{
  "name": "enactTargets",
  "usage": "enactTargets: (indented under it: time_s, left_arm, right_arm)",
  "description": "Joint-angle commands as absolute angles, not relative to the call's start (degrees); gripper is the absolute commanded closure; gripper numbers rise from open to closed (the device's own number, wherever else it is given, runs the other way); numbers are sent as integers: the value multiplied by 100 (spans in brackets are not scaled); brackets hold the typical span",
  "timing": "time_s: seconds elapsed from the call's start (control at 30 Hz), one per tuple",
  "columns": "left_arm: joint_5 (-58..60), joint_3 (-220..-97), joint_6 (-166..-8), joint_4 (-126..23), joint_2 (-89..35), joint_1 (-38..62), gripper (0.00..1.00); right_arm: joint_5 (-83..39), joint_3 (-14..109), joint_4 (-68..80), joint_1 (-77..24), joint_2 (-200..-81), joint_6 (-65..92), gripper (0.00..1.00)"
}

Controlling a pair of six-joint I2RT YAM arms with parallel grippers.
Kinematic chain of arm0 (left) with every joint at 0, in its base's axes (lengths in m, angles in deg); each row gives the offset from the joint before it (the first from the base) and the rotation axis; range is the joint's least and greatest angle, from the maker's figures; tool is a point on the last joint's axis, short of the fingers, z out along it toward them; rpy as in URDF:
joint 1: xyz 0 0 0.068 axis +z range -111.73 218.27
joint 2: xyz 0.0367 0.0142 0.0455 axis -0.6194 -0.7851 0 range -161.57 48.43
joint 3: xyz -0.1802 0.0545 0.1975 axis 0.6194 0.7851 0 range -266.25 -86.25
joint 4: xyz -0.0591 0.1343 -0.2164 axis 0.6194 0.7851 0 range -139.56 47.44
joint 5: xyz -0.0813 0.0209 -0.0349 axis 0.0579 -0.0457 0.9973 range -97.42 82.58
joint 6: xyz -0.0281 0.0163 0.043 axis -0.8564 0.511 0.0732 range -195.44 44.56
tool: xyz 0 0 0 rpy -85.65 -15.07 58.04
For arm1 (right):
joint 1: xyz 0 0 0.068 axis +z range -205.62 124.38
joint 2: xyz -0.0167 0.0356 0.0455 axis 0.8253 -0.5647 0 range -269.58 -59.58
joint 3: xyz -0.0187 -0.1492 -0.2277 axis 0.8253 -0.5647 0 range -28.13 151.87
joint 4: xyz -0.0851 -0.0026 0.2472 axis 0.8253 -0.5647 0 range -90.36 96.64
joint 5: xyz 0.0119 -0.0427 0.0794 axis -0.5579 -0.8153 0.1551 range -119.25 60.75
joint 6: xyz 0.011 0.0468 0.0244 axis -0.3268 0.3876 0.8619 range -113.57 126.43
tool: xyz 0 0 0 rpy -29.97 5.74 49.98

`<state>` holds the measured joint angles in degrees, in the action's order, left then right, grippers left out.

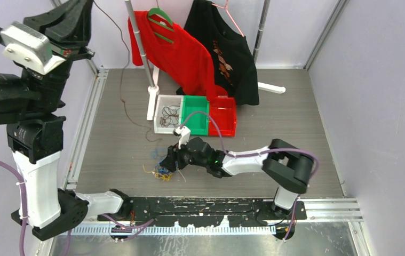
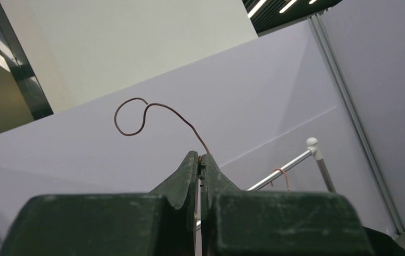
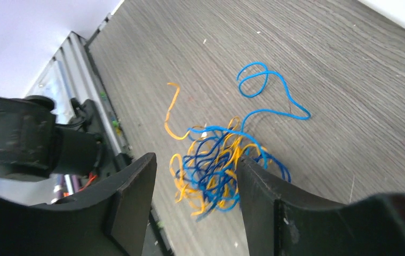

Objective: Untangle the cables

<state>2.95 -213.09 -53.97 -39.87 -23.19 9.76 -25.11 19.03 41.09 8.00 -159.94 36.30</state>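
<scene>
A tangled clump of blue and orange cables (image 3: 216, 170) lies on the grey table, near the front middle in the top view (image 1: 161, 170). A loose blue loop (image 3: 264, 85) and an orange strand (image 3: 172, 106) trail out of it. My right gripper (image 3: 195, 159) is open, with its jaws on either side just above the clump; in the top view it (image 1: 169, 160) hovers over it. My left gripper (image 2: 199, 156) is raised high at the far left (image 1: 85, 8). It is shut on a thin brown cable (image 2: 152, 105), which hangs down to the table (image 1: 123, 80).
White (image 1: 169, 97), green (image 1: 195, 104) and red (image 1: 224, 120) bins stand in a row at the back middle. The white one holds dark cables (image 1: 169, 113). A clothes rack with a red shirt (image 1: 181, 50) and a black shirt (image 1: 227, 48) stands behind them.
</scene>
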Motion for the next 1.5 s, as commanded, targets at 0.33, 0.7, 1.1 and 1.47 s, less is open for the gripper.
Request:
enactTargets:
  time_s: [0.33, 0.7, 1.1, 1.47]
  left_arm:
    - [15, -19516, -5406, -4293, -2107, 979, 100]
    - [-315, -18994, -4543, -4904, -2731, 979, 100]
    - [-347, -18294, -3918, -4970, -3166, 1007, 100]
    - [-191, -18325, -4138, -4708, -3748, 1434, 100]
  right_arm:
    - [-2896, 1460, 1924, 18, -13253, 3762, 36]
    - [-3404, 1512, 1418, -447, -13079, 3885, 38]
    - [-3588, 1205, 1359, -576, -12628, 3930, 40]
    - [-3624, 1195, 1557, -596, -12666, 3987, 42]
